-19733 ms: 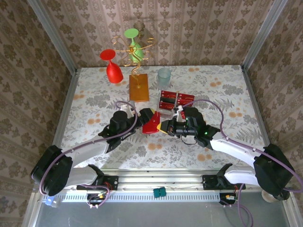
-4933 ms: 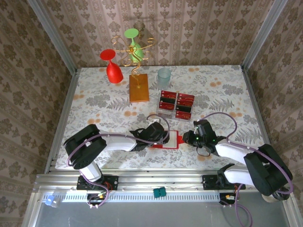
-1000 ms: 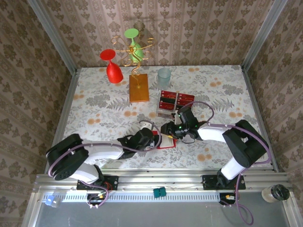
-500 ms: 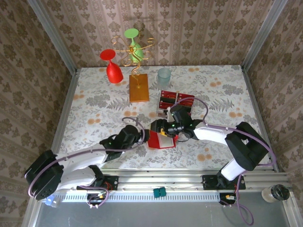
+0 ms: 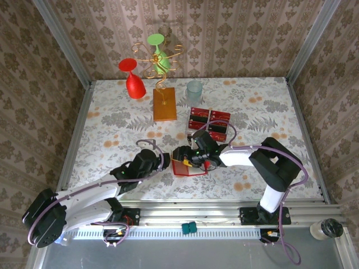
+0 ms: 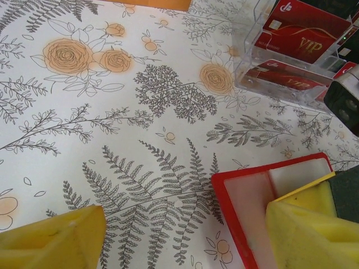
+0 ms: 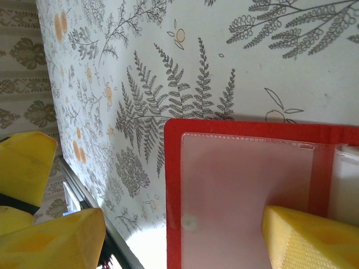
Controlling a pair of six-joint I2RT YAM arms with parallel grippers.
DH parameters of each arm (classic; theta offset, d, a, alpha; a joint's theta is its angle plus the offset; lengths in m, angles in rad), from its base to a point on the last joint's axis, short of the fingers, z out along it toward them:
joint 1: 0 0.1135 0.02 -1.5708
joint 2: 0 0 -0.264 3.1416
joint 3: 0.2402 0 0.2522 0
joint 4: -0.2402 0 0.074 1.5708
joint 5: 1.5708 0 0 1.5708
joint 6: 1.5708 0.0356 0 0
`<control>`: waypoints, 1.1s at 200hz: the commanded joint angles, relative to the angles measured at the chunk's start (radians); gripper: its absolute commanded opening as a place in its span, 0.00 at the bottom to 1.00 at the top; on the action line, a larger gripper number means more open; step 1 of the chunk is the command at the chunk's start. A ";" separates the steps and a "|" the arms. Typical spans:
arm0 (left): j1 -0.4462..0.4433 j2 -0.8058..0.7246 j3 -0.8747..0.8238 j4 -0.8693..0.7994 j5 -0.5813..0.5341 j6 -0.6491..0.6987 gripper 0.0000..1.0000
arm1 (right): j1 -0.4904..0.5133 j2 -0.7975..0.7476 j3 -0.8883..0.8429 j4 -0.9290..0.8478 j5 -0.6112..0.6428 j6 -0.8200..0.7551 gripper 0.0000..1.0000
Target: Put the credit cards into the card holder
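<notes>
The card holder [image 5: 189, 168] lies open and flat on the floral table, red rim up, with its pale clear pocket [image 7: 241, 185] showing. My right gripper [image 5: 185, 159] hovers over it, open: one yellow finger [image 7: 308, 238] is above the pocket, the other beyond the holder's left edge. My left gripper [image 5: 167, 161] stands open just left of the holder, one finger [image 6: 314, 230] over its near corner [image 6: 247, 207]. Neither holds anything. The credit cards [image 5: 208, 124], red with pale markings, sit in a clear tray [image 6: 291, 89] behind.
An orange wooden block [image 5: 164, 104] carries a gold wire rack with a green glass [image 5: 158, 49]. A red glass [image 5: 133, 81] hangs from the rack and a clear cup [image 5: 194, 88] stands at the back. Metal rails and patterned walls border the table.
My right gripper has slid left across the holder and its jaws have widened. The left gripper has drawn back to the left. The holder has shifted slightly left.
</notes>
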 commanded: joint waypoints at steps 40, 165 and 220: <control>0.008 0.043 0.007 -0.008 0.019 -0.014 0.76 | 0.003 -0.038 0.023 -0.042 0.037 -0.016 0.75; 0.008 0.076 0.033 -0.015 0.036 -0.006 0.78 | -0.023 -0.122 -0.051 -0.080 0.058 -0.061 0.09; 0.006 0.129 0.066 -0.002 0.066 0.010 0.80 | -0.009 -0.019 -0.006 -0.067 0.042 -0.057 0.07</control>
